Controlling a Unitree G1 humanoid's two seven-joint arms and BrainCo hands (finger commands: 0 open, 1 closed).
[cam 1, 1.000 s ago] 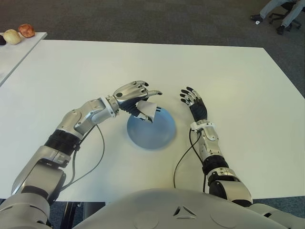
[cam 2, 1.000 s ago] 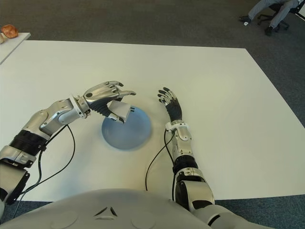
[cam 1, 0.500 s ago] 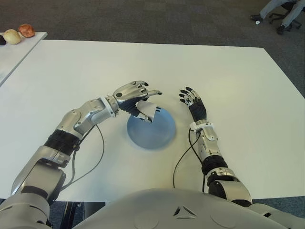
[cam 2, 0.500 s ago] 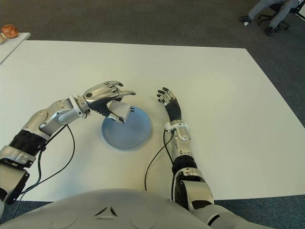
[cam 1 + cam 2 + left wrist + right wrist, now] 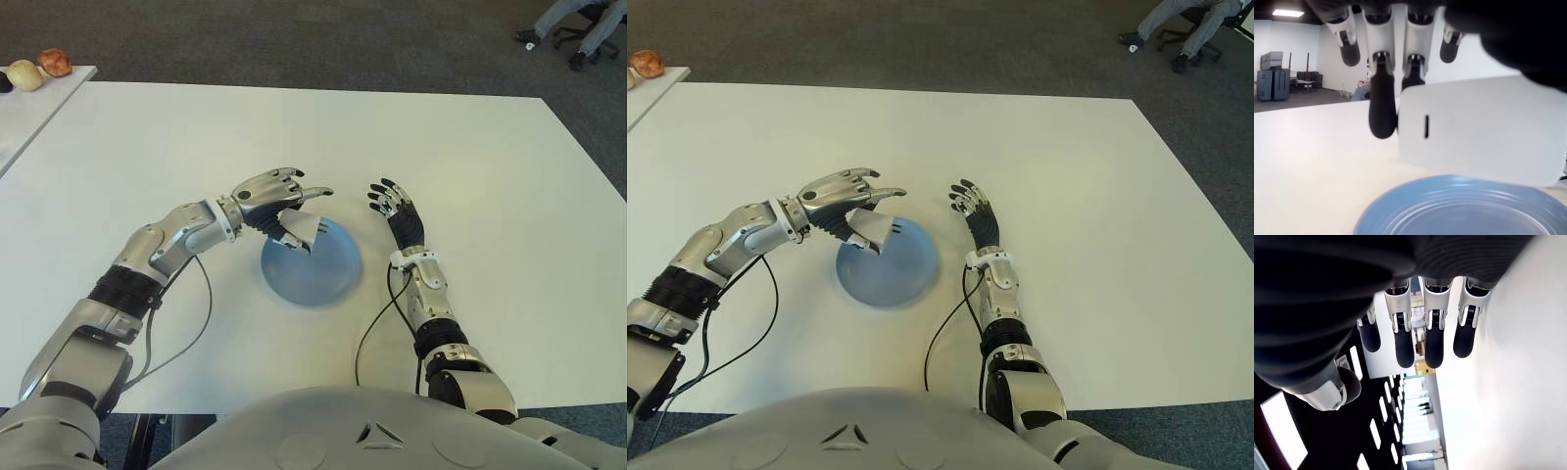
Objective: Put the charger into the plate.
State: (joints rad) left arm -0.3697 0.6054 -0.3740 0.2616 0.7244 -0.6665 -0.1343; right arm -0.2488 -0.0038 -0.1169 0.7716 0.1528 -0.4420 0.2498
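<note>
A white block-shaped charger point(image 5: 302, 230) hangs in my left hand point(image 5: 294, 206), pinched between thumb and fingers just above the left rim of the round blue plate point(image 5: 323, 272). The left wrist view shows the charger point(image 5: 1484, 132) close over the plate point(image 5: 1459, 210), not touching it. My right hand point(image 5: 395, 208) shows to the right of the plate, fingers spread and holding nothing.
The white table point(image 5: 470, 157) stretches wide on all sides of the plate. A second white table point(image 5: 24, 108) at the far left carries a few small round items point(image 5: 39, 69). A person's legs and an office chair point(image 5: 578, 24) are at the far right on the carpet.
My left hand has dipped very slightly toward the plate with the charger still in it. The right hand has not moved.
</note>
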